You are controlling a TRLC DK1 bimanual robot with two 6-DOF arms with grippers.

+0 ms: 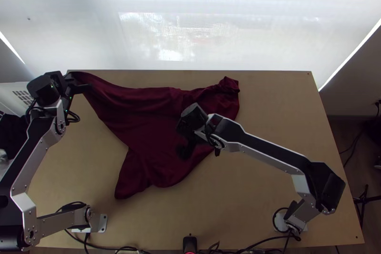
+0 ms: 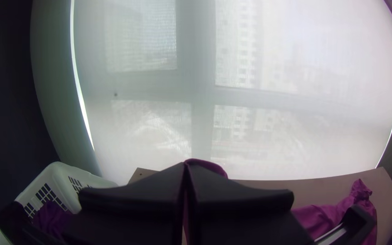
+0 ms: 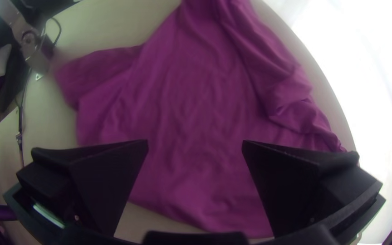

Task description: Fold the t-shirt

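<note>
Lying across the left and middle of the table (image 1: 266, 111), the dark red t-shirt (image 1: 152, 130) is in front of you, loosely spread and rumpled. Its far-left end is drawn out into a narrow point at the table's far-left corner, and one flap points toward the near edge. Along the far side you see uneven folds, with a bunched bit at the far right. Your left gripper (image 1: 84, 86) has its fingers together, clamped on that drawn-out end. Your right gripper (image 1: 185, 146) is above the shirt's middle with its fingers wide apart, nothing between them but the view of cloth below. Beyond the table's left side you have a white basket (image 2: 64, 177) with dark purple cloth (image 2: 47, 215) beside your left gripper's fingers; behind the far edge is a pale, sheer blind (image 1: 200, 30).
</note>
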